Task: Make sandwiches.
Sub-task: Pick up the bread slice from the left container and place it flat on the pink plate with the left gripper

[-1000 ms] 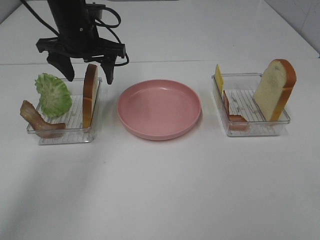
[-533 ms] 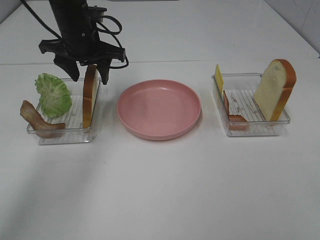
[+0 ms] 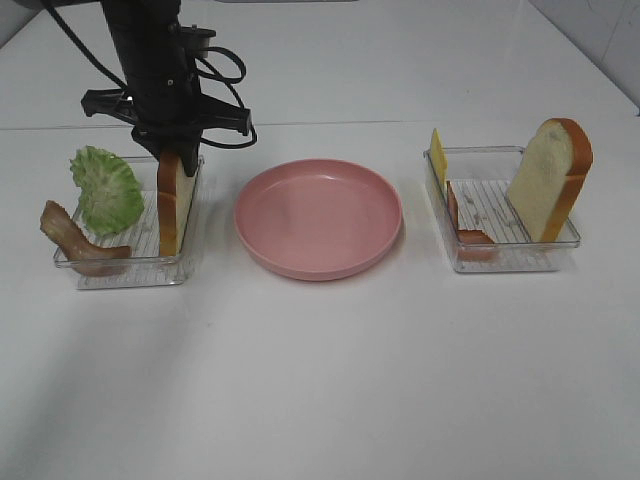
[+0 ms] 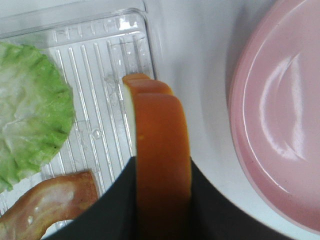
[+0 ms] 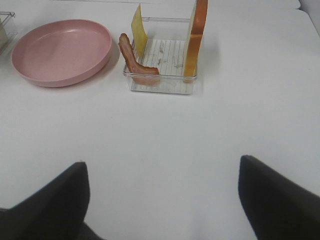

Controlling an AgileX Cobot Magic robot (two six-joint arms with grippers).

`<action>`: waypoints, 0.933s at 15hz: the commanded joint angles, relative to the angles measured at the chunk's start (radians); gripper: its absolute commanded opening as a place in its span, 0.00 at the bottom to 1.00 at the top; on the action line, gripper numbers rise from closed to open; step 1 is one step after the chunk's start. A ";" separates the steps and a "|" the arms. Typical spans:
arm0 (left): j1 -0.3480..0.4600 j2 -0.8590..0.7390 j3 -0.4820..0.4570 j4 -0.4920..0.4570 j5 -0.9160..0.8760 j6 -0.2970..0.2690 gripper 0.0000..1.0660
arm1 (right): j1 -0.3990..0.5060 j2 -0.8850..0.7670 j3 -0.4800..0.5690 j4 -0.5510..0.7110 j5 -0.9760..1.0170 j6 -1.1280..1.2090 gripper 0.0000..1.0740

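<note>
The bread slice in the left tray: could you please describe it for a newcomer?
Left of the pink plate sits a clear tray. The bread slice stands on edge at its plate-side wall, gripped by the left hand; its orange-brown crust sets it apart from the green lettuce and brown bacon.

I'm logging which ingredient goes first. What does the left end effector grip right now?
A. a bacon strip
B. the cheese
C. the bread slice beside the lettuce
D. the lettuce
C: the left end effector straddles the upright bread slice, its fingers pressed against both faces, while the lettuce and bacon lie apart from it.
</note>
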 commanded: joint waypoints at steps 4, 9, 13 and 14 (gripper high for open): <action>-0.003 -0.059 -0.006 -0.006 0.002 -0.004 0.00 | -0.006 -0.016 0.002 0.003 -0.009 -0.005 0.73; -0.002 -0.177 -0.106 -0.044 0.019 0.023 0.00 | -0.006 -0.016 0.002 0.003 -0.009 -0.005 0.73; 0.053 -0.139 -0.150 -0.365 -0.110 0.168 0.00 | -0.006 -0.016 0.002 0.003 -0.009 -0.005 0.73; 0.075 -0.120 -0.150 -0.465 -0.122 0.225 0.00 | -0.006 -0.016 0.002 0.003 -0.009 -0.005 0.73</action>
